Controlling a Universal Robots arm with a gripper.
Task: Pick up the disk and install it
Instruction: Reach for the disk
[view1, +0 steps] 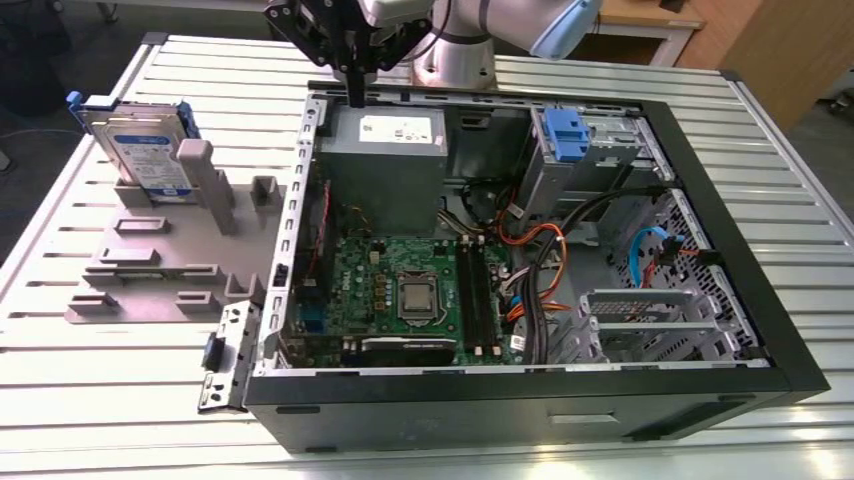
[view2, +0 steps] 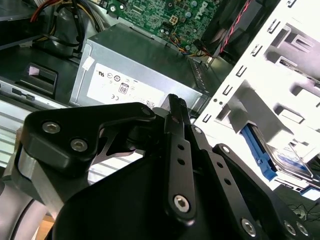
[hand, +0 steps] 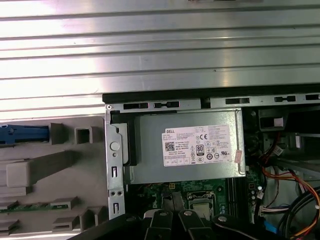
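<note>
Approach judged in hand, pickup not begun; gripper (view1: 358, 92) is seen with fingers together, nothing held, over the power supply (view1: 387, 150) in the open case (view1: 534, 410); disk (view1: 139, 150) is stood upright in the grey holder (view1: 147, 270), well apart at the exterior view's left; a grasp would call for fingers parted over its top edge.

The gripper (view1: 358, 92) is hovering above the edge of the computer case (view1: 534, 410); the disk (view1: 140, 150) is standing in the grey holder (view1: 147, 290).
</note>
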